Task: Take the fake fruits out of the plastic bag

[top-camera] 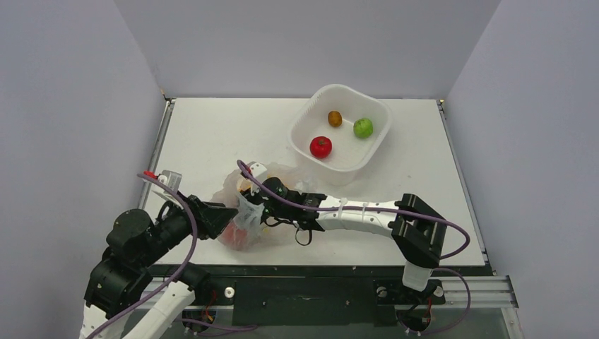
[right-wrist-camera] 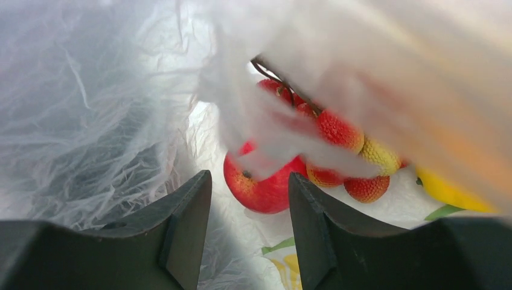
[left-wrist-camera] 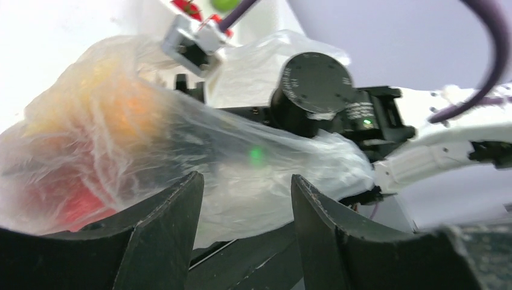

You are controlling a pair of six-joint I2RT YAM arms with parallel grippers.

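Note:
The plastic bag (top-camera: 236, 205) lies crumpled near the table's front left, with red and orange fruit showing through its film (left-wrist-camera: 90, 121). My right gripper (top-camera: 256, 210) is inside the bag's mouth. In the right wrist view it (right-wrist-camera: 249, 179) is open, with a red round fruit (right-wrist-camera: 261, 188) just beyond the fingertips. A bunch of bumpy red and yellow lychees (right-wrist-camera: 341, 136) and an orange-yellow fruit (right-wrist-camera: 445, 190) lie to the right of it. My left gripper (top-camera: 224, 217) is open at the bag's left side, its fingertips (left-wrist-camera: 194, 181) still short of the film (left-wrist-camera: 253, 181).
A white rigid square tub (top-camera: 304, 116) stands at the back right of the table. It holds a red round fruit (top-camera: 321, 146), a green apple (top-camera: 363, 128) and a small brown fruit (top-camera: 335, 118). The right arm (top-camera: 367, 215) stretches across the front of the table.

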